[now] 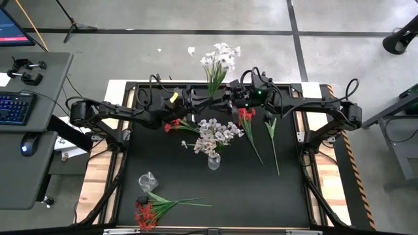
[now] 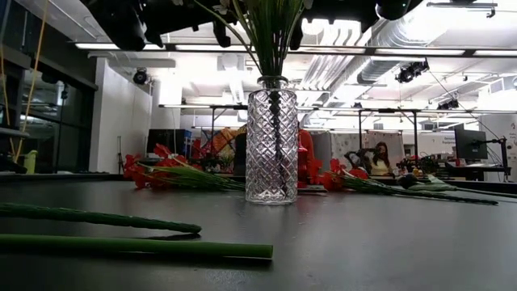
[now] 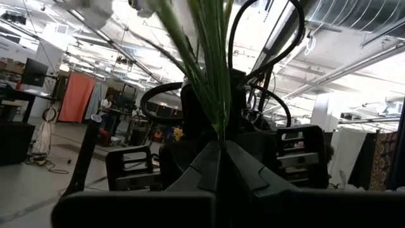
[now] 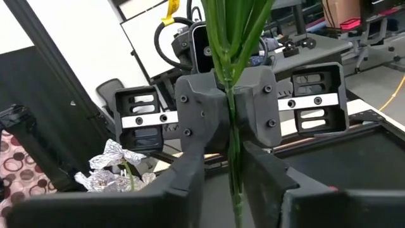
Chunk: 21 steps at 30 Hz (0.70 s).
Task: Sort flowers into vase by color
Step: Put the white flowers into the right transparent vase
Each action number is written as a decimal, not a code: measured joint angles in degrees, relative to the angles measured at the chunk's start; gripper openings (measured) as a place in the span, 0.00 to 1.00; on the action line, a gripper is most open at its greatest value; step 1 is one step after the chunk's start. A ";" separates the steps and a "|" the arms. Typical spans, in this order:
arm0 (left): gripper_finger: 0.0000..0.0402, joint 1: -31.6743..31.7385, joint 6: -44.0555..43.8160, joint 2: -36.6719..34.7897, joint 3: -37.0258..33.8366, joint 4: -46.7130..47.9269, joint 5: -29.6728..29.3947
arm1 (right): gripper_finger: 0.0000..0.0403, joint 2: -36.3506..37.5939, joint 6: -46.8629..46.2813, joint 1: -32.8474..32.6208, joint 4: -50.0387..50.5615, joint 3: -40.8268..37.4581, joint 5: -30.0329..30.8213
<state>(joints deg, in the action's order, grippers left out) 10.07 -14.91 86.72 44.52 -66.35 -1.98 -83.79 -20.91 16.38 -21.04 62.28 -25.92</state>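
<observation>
- I see L gripper (image 1: pixel 210 101) clamped tight on stem of white flower bunch (image 1: pixel 220 59), at far edge of table (image 1: pixel 287 196)
- R gripper (image 1: pixel 225 100) faces it, fingers (image 4: pixel 183 174) narrow around same stem, grip I cannot tell
- Vase (image 1: pixel 213 160) mid-table holds white blooms
- Red flowers (image 1: pixel 145 212) lie at near edge
</observation>
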 joint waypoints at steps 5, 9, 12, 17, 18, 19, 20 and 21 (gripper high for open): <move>0.00 -0.02 -0.05 0.00 -0.01 0.00 -0.18 | 0.11 0.00 0.42 -0.01 0.22 0.00 1.92; 0.00 -0.11 -0.03 0.00 -0.01 0.00 -0.19 | 0.02 0.02 0.95 -0.04 0.26 -0.02 1.55; 0.00 -0.11 -0.01 0.00 -0.01 0.04 -0.54 | 0.02 0.02 1.06 0.00 0.27 -0.02 1.47; 0.02 -0.13 -1.38 0.00 -0.01 0.11 -1.86 | 0.01 0.02 1.03 0.02 0.27 -0.02 1.07; 0.04 -0.05 -1.57 0.00 -0.01 0.15 -1.90 | 0.01 0.02 1.02 0.02 0.27 -0.02 0.87; 0.05 0.15 -1.99 -0.04 -0.01 0.15 -1.89 | 0.00 0.03 1.03 0.03 0.27 -0.02 0.81; 0.07 0.43 -2.58 -0.26 -0.01 0.40 -1.86 | 0.00 0.19 1.02 0.10 0.33 -0.02 0.81; 0.10 0.71 -3.33 -0.44 -0.01 0.68 -1.86 | 0.00 0.45 1.07 0.22 0.68 -0.02 0.81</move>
<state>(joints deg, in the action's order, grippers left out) 10.78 -18.24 86.28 44.51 -65.67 -3.84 -83.34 -19.84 16.61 -20.37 62.26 -25.10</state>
